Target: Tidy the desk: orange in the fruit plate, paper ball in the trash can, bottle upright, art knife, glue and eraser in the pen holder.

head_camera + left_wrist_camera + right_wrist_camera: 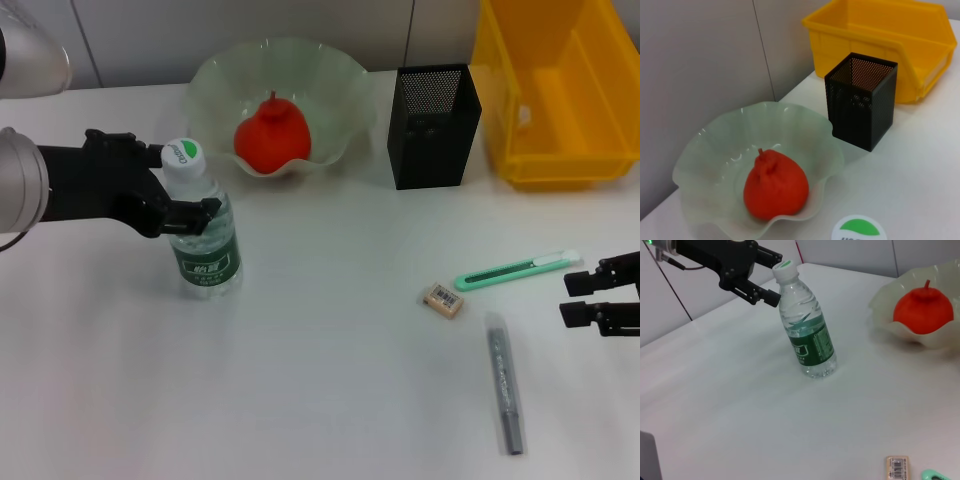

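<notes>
Bright, even overhead light; soft shadows at six o'clock under the black mesh pen holder (433, 125); frames sharp throughout.

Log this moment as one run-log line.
left gripper: at upright bottle neck | orange: in fruit plate | right gripper: idle

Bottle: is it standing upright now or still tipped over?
Upright. The bottle stands on its base on the desk, white cap on top, with the left gripper at its neck.
</notes>
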You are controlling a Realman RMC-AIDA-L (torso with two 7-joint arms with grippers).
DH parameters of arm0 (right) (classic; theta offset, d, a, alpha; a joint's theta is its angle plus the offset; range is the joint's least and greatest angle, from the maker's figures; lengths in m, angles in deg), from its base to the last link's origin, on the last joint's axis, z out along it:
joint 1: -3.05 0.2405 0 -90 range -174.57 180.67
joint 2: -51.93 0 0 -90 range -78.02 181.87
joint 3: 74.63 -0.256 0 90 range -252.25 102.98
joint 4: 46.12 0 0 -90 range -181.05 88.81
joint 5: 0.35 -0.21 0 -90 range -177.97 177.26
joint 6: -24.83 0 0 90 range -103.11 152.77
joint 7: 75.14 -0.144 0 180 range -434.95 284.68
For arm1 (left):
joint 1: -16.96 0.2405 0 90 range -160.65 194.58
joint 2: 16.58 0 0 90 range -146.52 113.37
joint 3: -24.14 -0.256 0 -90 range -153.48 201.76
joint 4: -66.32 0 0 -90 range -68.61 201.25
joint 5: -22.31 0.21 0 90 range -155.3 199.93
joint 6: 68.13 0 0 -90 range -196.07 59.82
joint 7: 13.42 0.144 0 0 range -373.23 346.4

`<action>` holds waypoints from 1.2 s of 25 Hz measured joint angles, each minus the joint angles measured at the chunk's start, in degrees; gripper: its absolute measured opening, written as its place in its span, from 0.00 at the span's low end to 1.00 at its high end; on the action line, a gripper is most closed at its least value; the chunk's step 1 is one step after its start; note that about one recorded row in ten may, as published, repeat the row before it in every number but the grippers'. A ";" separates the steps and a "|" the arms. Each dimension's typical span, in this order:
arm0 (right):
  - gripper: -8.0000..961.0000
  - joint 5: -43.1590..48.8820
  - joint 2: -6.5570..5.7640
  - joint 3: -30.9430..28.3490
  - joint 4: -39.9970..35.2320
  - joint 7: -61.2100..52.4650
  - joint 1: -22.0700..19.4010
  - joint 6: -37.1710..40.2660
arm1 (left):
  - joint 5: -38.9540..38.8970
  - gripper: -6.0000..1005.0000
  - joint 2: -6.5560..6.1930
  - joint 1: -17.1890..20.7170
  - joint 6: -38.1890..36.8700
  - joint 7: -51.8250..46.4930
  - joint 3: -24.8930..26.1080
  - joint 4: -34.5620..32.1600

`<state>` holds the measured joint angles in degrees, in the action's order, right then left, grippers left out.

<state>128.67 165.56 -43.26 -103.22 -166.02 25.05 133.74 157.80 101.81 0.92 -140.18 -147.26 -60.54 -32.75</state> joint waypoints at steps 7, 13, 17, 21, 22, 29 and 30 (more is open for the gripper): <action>0.48 0.00 0.00 0.00 -0.02 -0.45 0.00 -0.29 | 0.12 0.82 0.00 0.05 0.26 0.14 1.31 -1.35; 0.41 0.04 0.00 0.00 -0.20 -1.10 0.13 -0.44 | 0.21 0.81 -0.01 0.42 0.19 0.52 2.10 -3.46; 0.42 0.39 0.01 0.05 -0.76 -2.73 0.43 -1.22 | 0.13 0.81 -0.04 1.35 -0.90 1.53 2.46 -7.69; 0.42 0.41 0.00 0.04 -0.76 -3.31 0.53 -1.73 | -0.65 0.81 -0.03 1.77 -2.66 2.32 2.47 -10.01; 0.43 0.42 0.01 0.07 -0.76 -3.55 0.60 -2.09 | -1.50 0.81 0.00 1.95 -3.58 2.58 2.40 -10.85; 0.49 0.60 0.12 0.59 -0.80 -5.12 1.01 -4.27 | -15.91 0.81 -0.06 2.29 -11.78 7.64 3.17 -13.26; 0.51 0.60 0.12 0.59 -0.80 -5.12 1.01 -4.27 | -17.03 0.80 -0.06 2.20 -12.98 8.22 3.35 -13.31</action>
<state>129.27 165.69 -42.67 -104.02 -171.15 26.06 129.47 140.77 101.75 3.12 -153.16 -139.04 -57.19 -46.06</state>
